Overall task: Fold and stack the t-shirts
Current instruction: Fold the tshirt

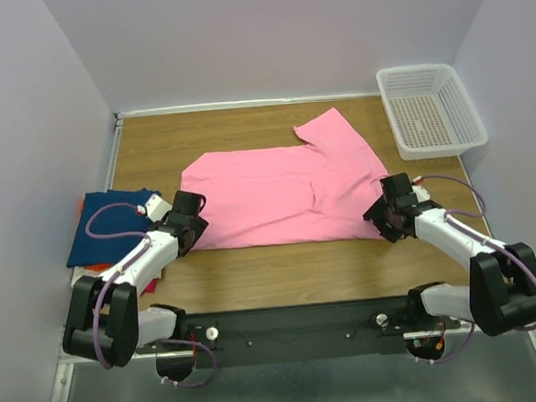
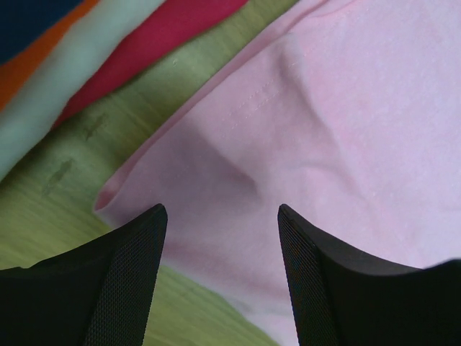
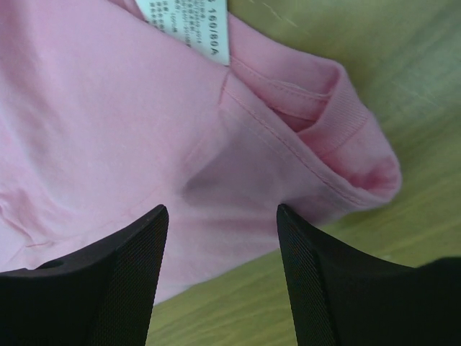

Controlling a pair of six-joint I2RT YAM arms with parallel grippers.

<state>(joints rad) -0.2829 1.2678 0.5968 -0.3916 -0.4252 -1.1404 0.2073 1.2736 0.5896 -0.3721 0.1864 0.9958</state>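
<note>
A bright pink t-shirt [image 1: 281, 193] lies spread flat across the middle of the wooden table, one sleeve pointing to the back right. My left gripper [image 1: 192, 226] is low over its near left corner [image 2: 238, 180], open, with cloth between the fingers but not pinched. At the shirt's near right corner, by the collar and label [image 3: 189, 25], my right gripper [image 1: 393, 218] stands open over the pink cloth [image 3: 108, 137]. A pile of other t-shirts, dark blue on top [image 1: 104, 226], sits at the left edge; its orange and red layers [image 2: 158, 32] show in the left wrist view.
A white plastic mesh basket [image 1: 430, 109] stands at the back right corner. Pale walls close in the table [image 1: 282, 274] on three sides. The arms' black base rail [image 1: 295, 326] runs along the near edge.
</note>
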